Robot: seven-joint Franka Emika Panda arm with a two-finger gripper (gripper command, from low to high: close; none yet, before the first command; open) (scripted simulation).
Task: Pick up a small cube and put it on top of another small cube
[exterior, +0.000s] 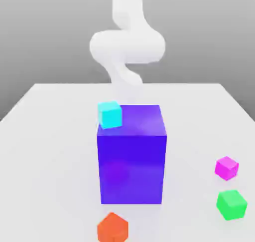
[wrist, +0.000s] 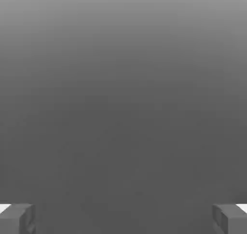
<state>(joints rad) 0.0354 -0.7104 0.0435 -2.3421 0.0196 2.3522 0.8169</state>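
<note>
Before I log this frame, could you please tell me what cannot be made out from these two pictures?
- Exterior view: the white robot arm drops behind the large blue block, which hides its lower end.
- Exterior view: the table behind that block is hidden; the small cyan cube sits at its upper corner, but whether on top or behind is unclear.
- Exterior view: the small orange cube is cut off by the bottom edge.
- Hand view: the two grey fingertips are cut off at the bottom corners.

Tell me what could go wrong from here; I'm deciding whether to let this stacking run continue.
The cyan cube sits at the corner of the blue block, so a nudge might tip it off. The gripper is open on bare grey, aimed at no cube. The orange cube lies near the table's front edge and might get pushed off.
</note>
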